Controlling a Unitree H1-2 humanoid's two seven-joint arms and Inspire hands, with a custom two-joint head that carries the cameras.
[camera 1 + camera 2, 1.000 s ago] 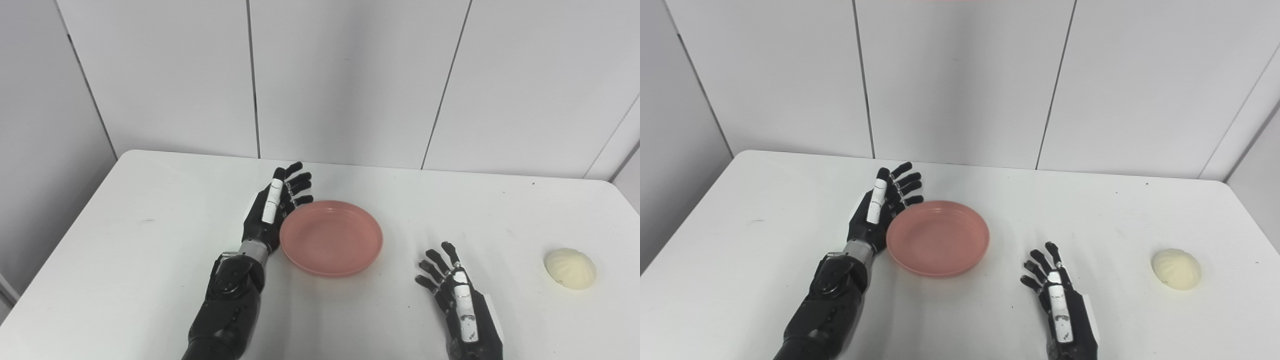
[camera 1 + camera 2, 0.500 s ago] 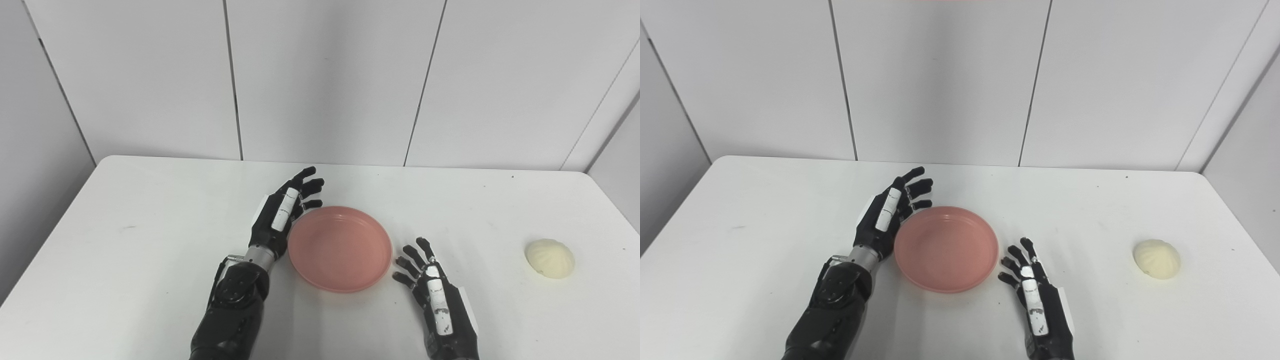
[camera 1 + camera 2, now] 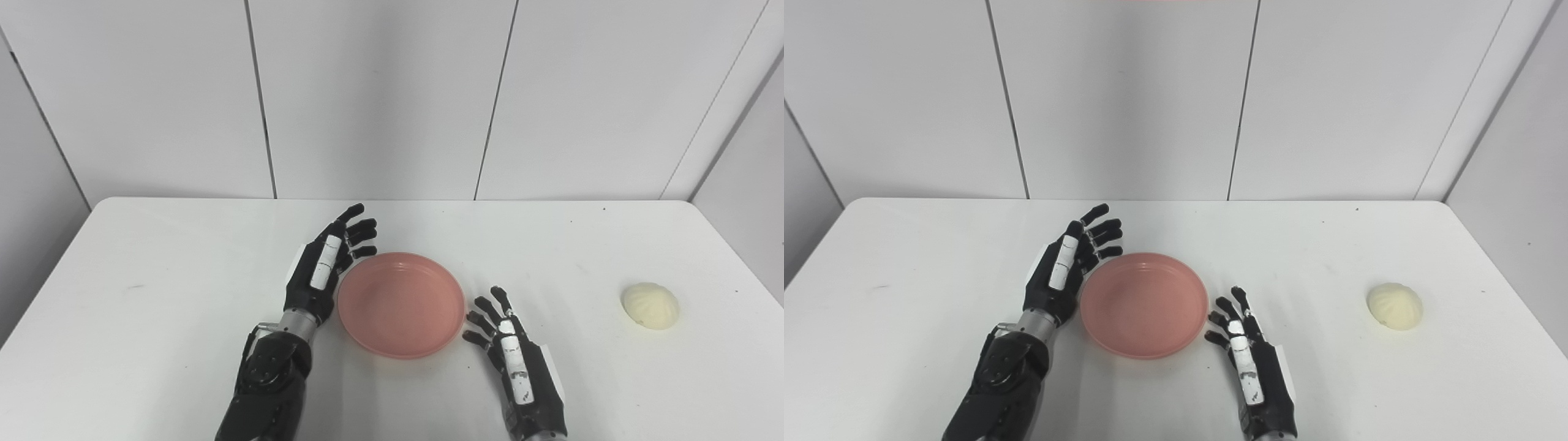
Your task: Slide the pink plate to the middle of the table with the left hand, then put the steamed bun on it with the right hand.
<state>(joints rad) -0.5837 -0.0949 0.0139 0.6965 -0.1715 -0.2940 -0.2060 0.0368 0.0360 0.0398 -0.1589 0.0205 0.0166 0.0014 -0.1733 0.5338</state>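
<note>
Pink plate (image 3: 401, 304) flat (round), mid-table (image 3: 153, 257)

Pink plate (image 3: 401, 304); cream steamed bun (image 3: 650, 305); white table (image 3: 153, 318); black-and-white left robot hand (image 3: 321, 269).

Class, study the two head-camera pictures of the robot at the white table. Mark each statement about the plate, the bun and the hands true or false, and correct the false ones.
1. The steamed bun lies on the pink plate. False: it lies on the bare table, far to the plate's right.
2. The left robot hand is beside the plate's left rim, fingers apart. True.
3. The right robot hand holds the bun. False: it is open, near the plate's right edge.
4. The plate is empty. True.
5. The plate is upside down. False: it sits right side up.
</note>
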